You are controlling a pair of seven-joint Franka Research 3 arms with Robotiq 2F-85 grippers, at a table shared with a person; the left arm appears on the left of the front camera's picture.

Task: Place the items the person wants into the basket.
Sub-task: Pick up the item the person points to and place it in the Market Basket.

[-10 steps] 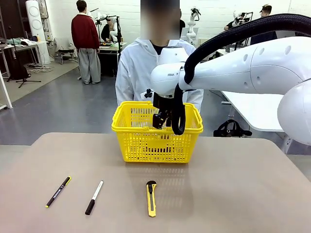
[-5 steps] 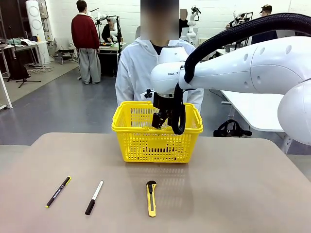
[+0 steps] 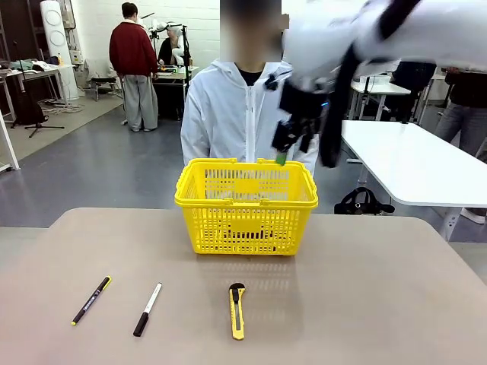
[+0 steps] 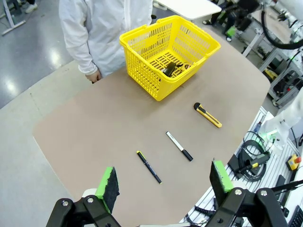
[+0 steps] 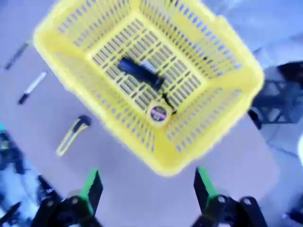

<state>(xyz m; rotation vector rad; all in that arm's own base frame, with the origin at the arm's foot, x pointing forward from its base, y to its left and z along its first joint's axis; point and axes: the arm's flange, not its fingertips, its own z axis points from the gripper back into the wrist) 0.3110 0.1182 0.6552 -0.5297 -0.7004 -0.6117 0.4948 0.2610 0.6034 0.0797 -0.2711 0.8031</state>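
I see my right tool (image 3: 289,144) hanging wide open and empty above the basket (image 3: 190,199). The tape measure (image 5: 158,113) lies inside it. The marker (image 3: 148,309) lies on the tabletop (image 3: 365,289) on my side of it. My left tool (image 4: 164,179) gapes empty too.

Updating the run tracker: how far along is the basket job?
Done: tape measure lies in the basket. In hand: nothing; right gripper hangs open above the basket, left gripper open high over the table. Left: the black-and-white marker lies on the table, outside the basket.
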